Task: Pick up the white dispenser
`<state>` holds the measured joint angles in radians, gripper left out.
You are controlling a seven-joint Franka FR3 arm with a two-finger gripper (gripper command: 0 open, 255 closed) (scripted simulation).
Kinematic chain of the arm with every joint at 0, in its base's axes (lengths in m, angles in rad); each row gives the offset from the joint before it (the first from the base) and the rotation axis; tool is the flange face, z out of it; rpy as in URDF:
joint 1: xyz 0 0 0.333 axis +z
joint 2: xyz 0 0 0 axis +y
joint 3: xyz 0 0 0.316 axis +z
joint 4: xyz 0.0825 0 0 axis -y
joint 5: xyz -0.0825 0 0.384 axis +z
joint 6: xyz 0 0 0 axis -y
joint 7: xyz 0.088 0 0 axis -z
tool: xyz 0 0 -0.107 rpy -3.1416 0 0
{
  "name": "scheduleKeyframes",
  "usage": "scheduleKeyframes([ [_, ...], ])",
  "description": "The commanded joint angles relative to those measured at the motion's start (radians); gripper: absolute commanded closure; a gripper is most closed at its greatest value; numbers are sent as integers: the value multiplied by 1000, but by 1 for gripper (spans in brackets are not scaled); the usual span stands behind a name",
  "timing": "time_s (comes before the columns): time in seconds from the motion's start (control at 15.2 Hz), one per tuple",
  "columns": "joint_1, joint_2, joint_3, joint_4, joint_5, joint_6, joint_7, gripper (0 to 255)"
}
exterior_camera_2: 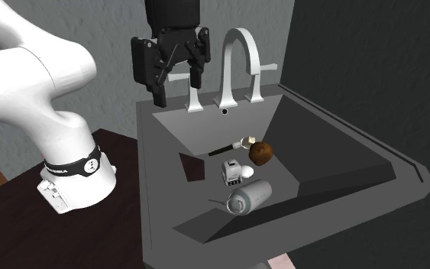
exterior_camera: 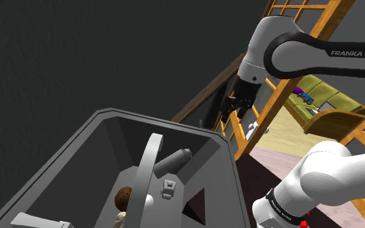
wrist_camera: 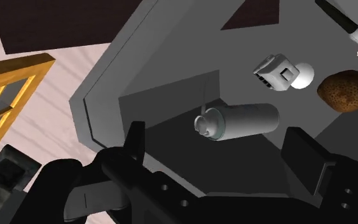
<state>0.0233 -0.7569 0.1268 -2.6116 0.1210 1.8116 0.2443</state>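
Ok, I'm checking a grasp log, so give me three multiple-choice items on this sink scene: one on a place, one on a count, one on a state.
1. Where is the bottle? A on the counter; B in the sink; C on the floor.
2. How many loose things lie in the sink? A two; B four; C six.
3. The gripper is: A open; B shut, empty; C shut on the bottle.

Answers:
1 B, it lies on its side on the sink floor.
2 C: the bottle, brush, brown lump, white dispenser, white ball and crumpled white piece.
3 A, its fingers stand apart above the sink, holding nothing.
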Motion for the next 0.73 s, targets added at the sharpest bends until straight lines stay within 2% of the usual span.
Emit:
scheduleKeyframes([
  [0.0, 8, 5, 36, -50, 29, 60, 57, 0],
  [0.33, 35, 78, 141, -135, 108, 227, 201, 0],
  [0.66, 53, 219, 256, -174, 175, 419, 349, 0],
])
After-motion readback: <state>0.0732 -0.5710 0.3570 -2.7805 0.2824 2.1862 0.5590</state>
